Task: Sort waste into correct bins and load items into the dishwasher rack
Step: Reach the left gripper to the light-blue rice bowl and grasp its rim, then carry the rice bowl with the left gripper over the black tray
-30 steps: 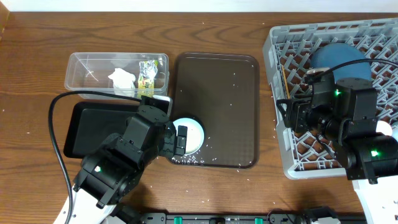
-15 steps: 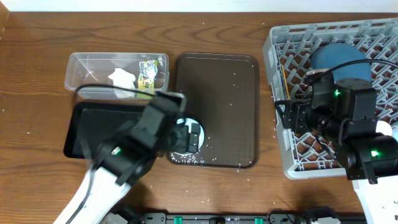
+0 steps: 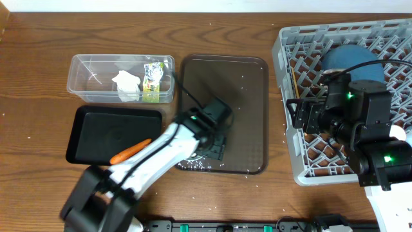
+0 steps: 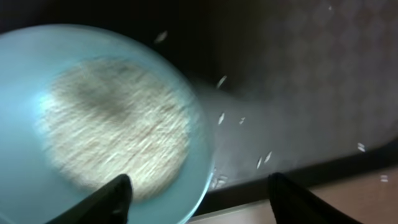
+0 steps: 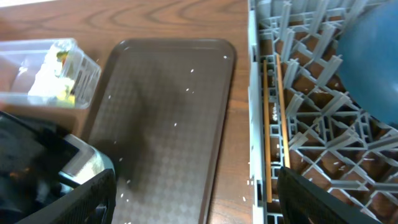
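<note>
Orange carrot (image 3: 131, 150) lies bared in the black tray (image 3: 96, 132) now that my left claw (image 4: 199, 186) has swung to the blue-lined cup (image 4: 93, 124) on the brown serving tray (image 3: 244, 96), fingers spread astride its rim, so I judge loading comes next; my right claw (image 5: 196, 186) waits spread above the rack's left edge.

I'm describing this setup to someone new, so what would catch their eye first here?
The big grey dishwasher rack on the right, with a blue plate in it. Then the orange carrot lying in the black tray at lower left, and white rice grains scattered over the brown serving tray in the middle.
</note>
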